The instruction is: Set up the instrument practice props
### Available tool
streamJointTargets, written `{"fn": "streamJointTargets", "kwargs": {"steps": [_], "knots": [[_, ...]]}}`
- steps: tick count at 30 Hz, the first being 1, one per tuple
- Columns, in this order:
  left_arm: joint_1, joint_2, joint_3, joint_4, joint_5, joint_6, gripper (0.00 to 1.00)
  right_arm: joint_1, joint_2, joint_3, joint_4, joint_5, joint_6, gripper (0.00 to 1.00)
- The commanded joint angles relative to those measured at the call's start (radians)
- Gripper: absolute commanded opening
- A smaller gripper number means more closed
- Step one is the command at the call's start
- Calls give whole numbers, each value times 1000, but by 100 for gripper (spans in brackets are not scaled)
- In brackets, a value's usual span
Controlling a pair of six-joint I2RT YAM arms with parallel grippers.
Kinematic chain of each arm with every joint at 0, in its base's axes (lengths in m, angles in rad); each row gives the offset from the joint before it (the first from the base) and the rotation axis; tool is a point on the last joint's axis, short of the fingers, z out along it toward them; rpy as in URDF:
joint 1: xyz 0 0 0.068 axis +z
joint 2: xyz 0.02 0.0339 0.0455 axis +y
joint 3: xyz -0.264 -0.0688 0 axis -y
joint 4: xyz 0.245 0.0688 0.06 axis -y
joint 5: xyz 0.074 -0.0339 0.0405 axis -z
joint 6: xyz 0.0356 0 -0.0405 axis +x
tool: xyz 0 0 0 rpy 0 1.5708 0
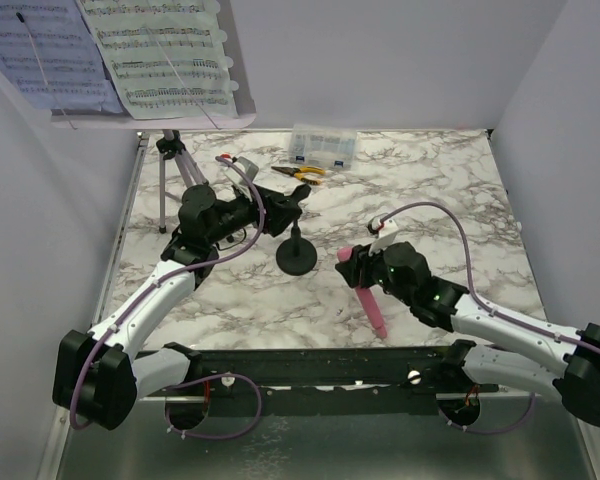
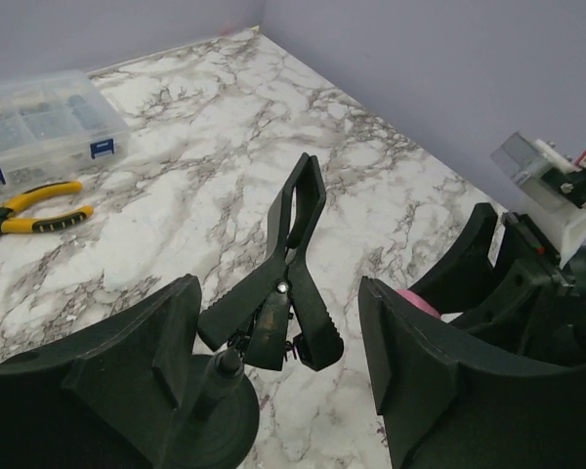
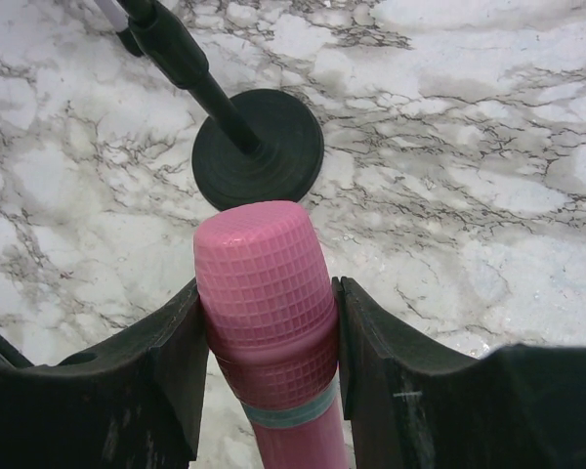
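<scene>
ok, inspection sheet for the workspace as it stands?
Surface: white marble-pattern tabletop; no spills seen.
Job's things: lavender sheet-music page and white sheet-music page sit on the lilac music-stand plate over its tripod; pink toy microphone is off the black round-base stand.
Clutter: clear plastic compartment box and yellow-handled pliers, far edge.
Grippers: right pincer shut on the microphone; left pincer straddles the stand's black clip, contact unclear.
Cables: purple cables loop off both arms.
Surroundings: plain pale walls on three sides.

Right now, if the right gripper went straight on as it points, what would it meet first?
Probably the stand's round base, straight ahead on the table; the microphone held in the right gripper would touch it first. Depth is unclear.
</scene>
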State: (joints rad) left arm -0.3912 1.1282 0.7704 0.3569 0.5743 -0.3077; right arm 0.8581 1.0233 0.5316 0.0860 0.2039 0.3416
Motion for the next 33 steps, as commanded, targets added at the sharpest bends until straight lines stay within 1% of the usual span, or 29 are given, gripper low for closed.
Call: {"fn": "streamJointTargets", "kwargs": {"steps": [1, 3, 4, 6, 8, 10, 11, 14, 16, 17, 21, 24, 26, 27, 28, 30, 32, 33], "knots": [[-19, 11, 28, -68, -57, 65, 70, 6, -71, -21, 40, -2, 27, 0], [-27, 17, 35, -97, -71, 84, 79, 6, -97, -24, 40, 3, 26, 0], [-32, 17, 35, -103, -79, 91, 82, 6, -107, -26, 38, 6, 26, 0], [-37, 16, 35, -106, -89, 100, 81, 5, -125, -28, 36, 11, 28, 0], [-38, 18, 37, -109, -92, 103, 74, 6, -142, -32, 37, 11, 31, 0], [-39, 16, 41, -116, -95, 107, 63, 6, -157, -32, 29, 13, 38, 0], [-39, 11, 41, -118, -98, 110, 54, 6, -169, -33, 29, 15, 39, 0], [-38, -13, 35, -118, -108, 121, 21, 6, -201, -34, 30, 35, 33, 0], [-39, -28, 28, -118, -101, 125, 5, 5, -218, -29, 44, 65, 19, 0], [-39, -33, 24, -116, -94, 124, 0, 6, -222, -24, 59, 78, 7, 0], [-38, -39, 14, -108, -28, 111, 0, 5, -206, 44, 139, 129, -81, 0], [-39, -37, 15, -106, -16, 105, 0, 0, -140, 160, 183, 135, -170, 0], [-38, -43, 15, -107, -16, 102, 0, -8, -74, 251, 160, 145, -196, 0], [-38, -46, 14, -108, -13, 102, 1, -11, -44, 288, 154, 146, -202, 0], [-38, -51, 14, -109, -8, 100, 8, -14, -26, 308, 155, 144, -206, 0], [-38, -61, 19, -123, -4, 93, 39, -25, 1, 322, 179, 126, -203, 0], [-38, -73, 27, -138, -21, 90, 65, -48, 22, 330, 186, 97, -178, 0], [-38, -81, 29, -140, -41, 90, 86, -59, 33, 332, 189, 86, -164, 0]]}}
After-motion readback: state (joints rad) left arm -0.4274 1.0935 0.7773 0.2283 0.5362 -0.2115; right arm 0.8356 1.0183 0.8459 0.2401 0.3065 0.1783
